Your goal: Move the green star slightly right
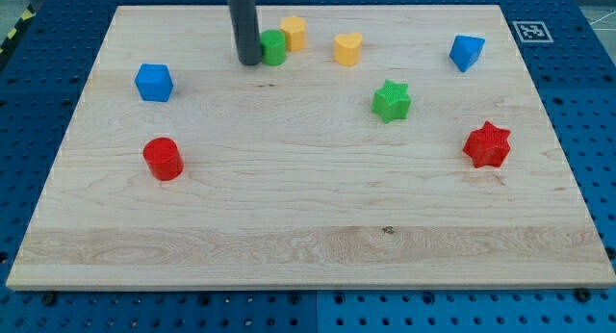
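Note:
The green star [391,101] lies on the wooden board [308,217], right of centre in the upper half. My tip [248,61] is near the view's top, far to the left of the star. It touches, or nearly touches, the left side of a green cylinder [273,48].
A yellow hexagon block [294,33] sits just right of the green cylinder. A yellow heart [347,49] lies above and left of the star. A blue block [466,52] is at upper right, a red star [487,145] at right, a blue cube [153,83] and a red cylinder [163,159] at left.

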Controlling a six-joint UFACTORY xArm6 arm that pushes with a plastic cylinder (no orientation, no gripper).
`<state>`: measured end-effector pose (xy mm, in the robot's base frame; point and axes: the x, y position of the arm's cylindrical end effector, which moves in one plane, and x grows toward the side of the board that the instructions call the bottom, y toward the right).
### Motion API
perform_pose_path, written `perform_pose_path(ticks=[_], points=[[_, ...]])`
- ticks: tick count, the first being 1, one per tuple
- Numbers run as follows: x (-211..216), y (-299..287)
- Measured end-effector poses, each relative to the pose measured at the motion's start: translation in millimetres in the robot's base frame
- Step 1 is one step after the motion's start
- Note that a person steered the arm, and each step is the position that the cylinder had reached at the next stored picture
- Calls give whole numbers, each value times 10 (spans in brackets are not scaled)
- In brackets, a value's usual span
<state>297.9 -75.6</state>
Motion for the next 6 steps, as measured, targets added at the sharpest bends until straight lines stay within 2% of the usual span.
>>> perform_pose_path(ticks=[2, 3, 4, 5, 6], points=[[-94, 77], [368, 58], [991, 596], [993, 1347], [911, 1559]])
